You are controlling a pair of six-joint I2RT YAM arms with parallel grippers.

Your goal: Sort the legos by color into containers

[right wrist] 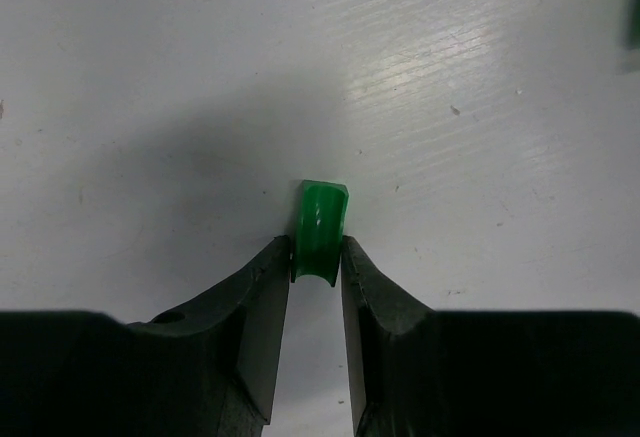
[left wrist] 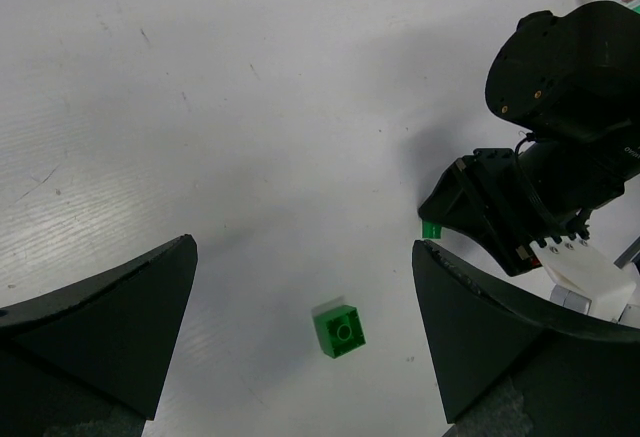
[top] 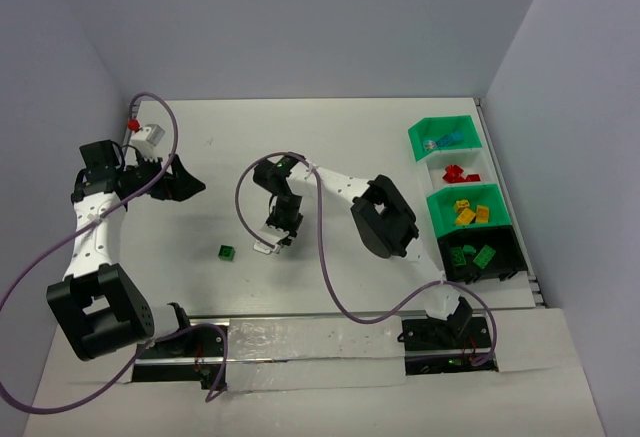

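Your right gripper [right wrist: 315, 262] is clamped across a green brick [right wrist: 320, 219] at its fingertips, apparently for carrying to the container [top: 512, 257] holding greens, well apart. Your left gripper [left wrist: 303, 247] stands wide apart, with a second green brick [left wrist: 340, 330] loose beneath it.

Lego [right wrist: 320, 222] in right gripper [right wrist: 316, 260]; second lego [top: 227, 252] leftward; containers [top: 441, 125] far right.

White table [top: 330, 147], grey walls [top: 300, 17], shiny front strip [top: 300, 338]
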